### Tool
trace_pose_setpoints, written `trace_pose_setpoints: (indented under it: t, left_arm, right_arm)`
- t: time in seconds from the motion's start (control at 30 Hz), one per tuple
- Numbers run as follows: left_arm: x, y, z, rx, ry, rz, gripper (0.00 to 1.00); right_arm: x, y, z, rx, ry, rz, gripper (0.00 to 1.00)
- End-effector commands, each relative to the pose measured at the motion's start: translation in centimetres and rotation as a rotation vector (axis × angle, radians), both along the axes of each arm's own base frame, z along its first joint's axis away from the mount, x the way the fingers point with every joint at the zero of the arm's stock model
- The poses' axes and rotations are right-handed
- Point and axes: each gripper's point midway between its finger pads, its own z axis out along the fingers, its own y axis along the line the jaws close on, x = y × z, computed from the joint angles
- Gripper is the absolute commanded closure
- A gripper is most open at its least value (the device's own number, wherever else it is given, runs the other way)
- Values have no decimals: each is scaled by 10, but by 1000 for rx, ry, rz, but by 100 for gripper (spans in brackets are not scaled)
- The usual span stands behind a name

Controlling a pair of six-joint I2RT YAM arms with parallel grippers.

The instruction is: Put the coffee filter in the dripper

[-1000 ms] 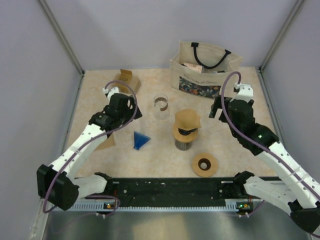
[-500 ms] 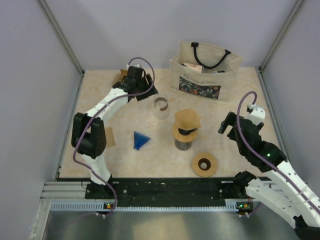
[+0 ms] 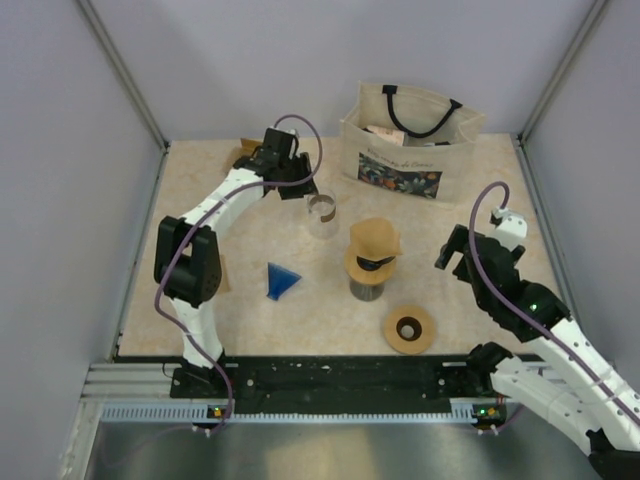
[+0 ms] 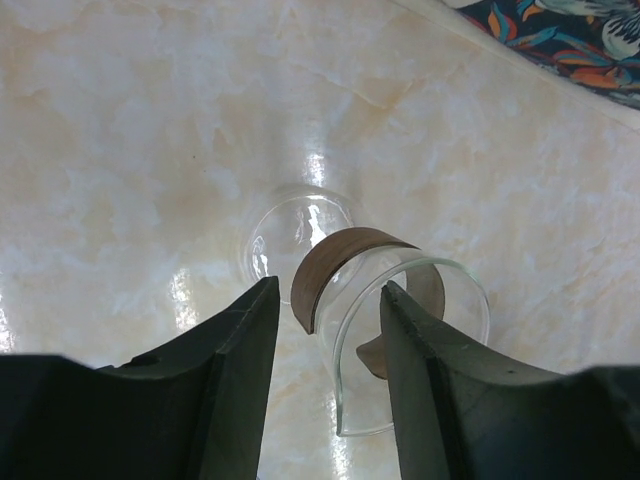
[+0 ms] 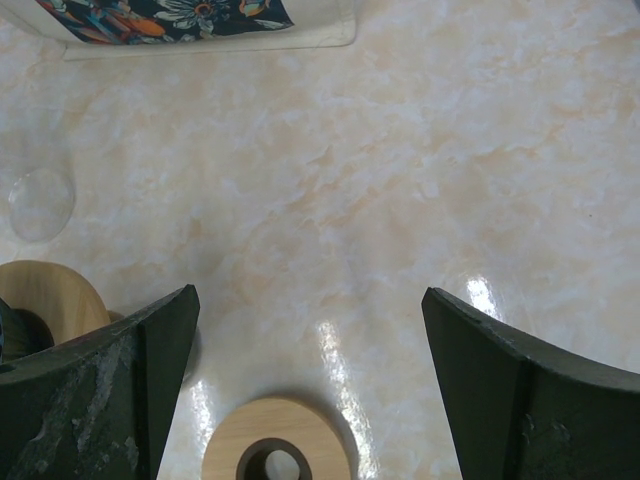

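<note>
- Left claw [image 4: 330, 292] half spread, straddling the brown-banded wall of the glass [image 3: 321, 215]; a gap shows beside the band, so no pinch.
- Right claw [image 5: 308, 300] spread wide, holding nothing, hanging over the surface [image 5: 420, 150] above the wooden ring [image 5: 275, 455].
- Coffee filter [image 3: 374, 238] sits on top of the dripper [image 3: 368, 268], mid-surface, touched by neither claw.

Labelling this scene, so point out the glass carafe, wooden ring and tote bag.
glass carafe [image 4: 335, 255]: left wrist view, brown band.
wooden ring [image 3: 426, 332]: top external view, right rim.
tote bag [image 3: 400, 172]: top external view, printed front.
</note>
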Motion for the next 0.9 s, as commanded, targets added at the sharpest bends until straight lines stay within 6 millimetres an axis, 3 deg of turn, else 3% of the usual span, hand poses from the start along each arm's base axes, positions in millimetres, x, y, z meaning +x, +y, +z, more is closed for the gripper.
trace_pose_setpoints:
  t: [0.0, 0.23, 0.53, 0.73, 0.87]
  left_arm:
    - [1, -1, 2, 55, -18, -58, 53]
    - [-1, -4, 5, 119, -32, -76, 74]
    - [-17, -2, 18, 266, -66, -76, 100]
    - [-36, -2, 33, 284, -79, -67, 100]
    - [-60, 3, 38, 310, -75, -62, 100]
  right_arm:
    - [3, -3, 4, -10, -10, -18, 6]
    - [3, -5, 3, -24, -13, -17, 6]
    - [4, -4, 4, -30, -19, -6, 6]
    - [4, -3, 5, -29, -25, 3, 6]
    - [3, -3, 4, -28, -27, 9, 6]
